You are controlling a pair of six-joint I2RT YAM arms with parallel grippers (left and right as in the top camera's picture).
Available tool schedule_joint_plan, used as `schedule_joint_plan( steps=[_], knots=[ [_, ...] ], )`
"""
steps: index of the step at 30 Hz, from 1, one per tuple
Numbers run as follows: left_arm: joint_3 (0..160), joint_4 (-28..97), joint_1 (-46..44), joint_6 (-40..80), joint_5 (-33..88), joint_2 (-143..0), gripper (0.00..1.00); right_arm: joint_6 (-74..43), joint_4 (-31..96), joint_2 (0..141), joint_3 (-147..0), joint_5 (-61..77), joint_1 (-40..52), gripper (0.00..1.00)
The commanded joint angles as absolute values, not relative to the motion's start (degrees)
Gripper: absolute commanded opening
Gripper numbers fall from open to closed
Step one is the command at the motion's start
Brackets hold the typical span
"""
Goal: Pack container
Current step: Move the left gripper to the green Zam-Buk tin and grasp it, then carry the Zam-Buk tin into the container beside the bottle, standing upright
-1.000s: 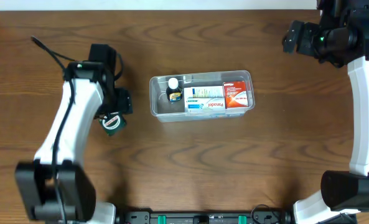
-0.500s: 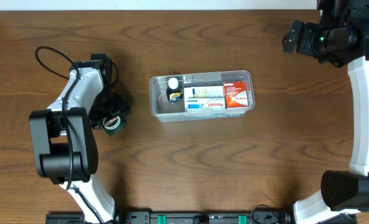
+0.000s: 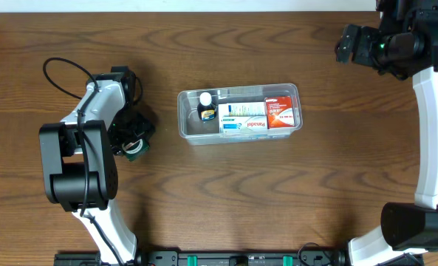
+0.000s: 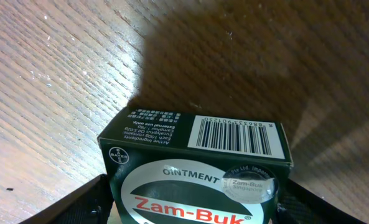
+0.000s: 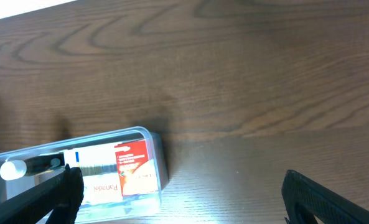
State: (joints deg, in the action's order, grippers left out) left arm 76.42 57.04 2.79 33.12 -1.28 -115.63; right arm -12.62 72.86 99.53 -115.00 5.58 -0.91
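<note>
We note a wooden table (image 3: 278, 192) with matt grain, a clear glossy plastic container (image 3: 190, 127), and a glossy printed cardboard box (image 4: 195, 171).

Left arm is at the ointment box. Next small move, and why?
Probably squeeze the left gripper shut on the Zam-Buk box: its fingers flank the box, which rests on the table outside the container; firm grip isn't evident.
</note>
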Motion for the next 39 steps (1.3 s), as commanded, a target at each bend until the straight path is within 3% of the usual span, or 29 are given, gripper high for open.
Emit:
schedule_joint_plan(
  steps=[1, 6, 16, 19, 28, 39],
  knots=[
    [76.0, 58.0, 3.0, 30.7, -2.3, -115.3, 0.75, -13.2, 72.9, 99.3, -115.3, 5.6, -1.1, 0.99],
    [76.0, 59.1, 3.0, 28.2, -2.3, -111.3, 0.68, -13.2, 72.9, 99.3, -115.3, 5.6, -1.1, 0.99],
    [76.0, 63.4, 2.6, 26.0, -1.5, -98.7, 0.68, -13.3, 72.9, 99.3, -115.3, 5.6, -1.1, 0.99],
    [76.0, 63.6, 1.5, 23.2, 3.9, -93.1, 0.68, -13.2, 72.9, 99.3, -115.3, 5.6, -1.1, 0.99],
    [76.0, 56.2, -10.2, 19.9, 6.4, -83.3, 0.68, -13.2, 72.9, 99.3, -115.3, 5.6, -1.1, 0.99],
    [76.0, 48.5, -21.3, 18.8, -0.7, -90.7, 0.68, -13.2, 72.9, 99.3, -115.3, 5.6, -1.1, 0.99]
  ],
)
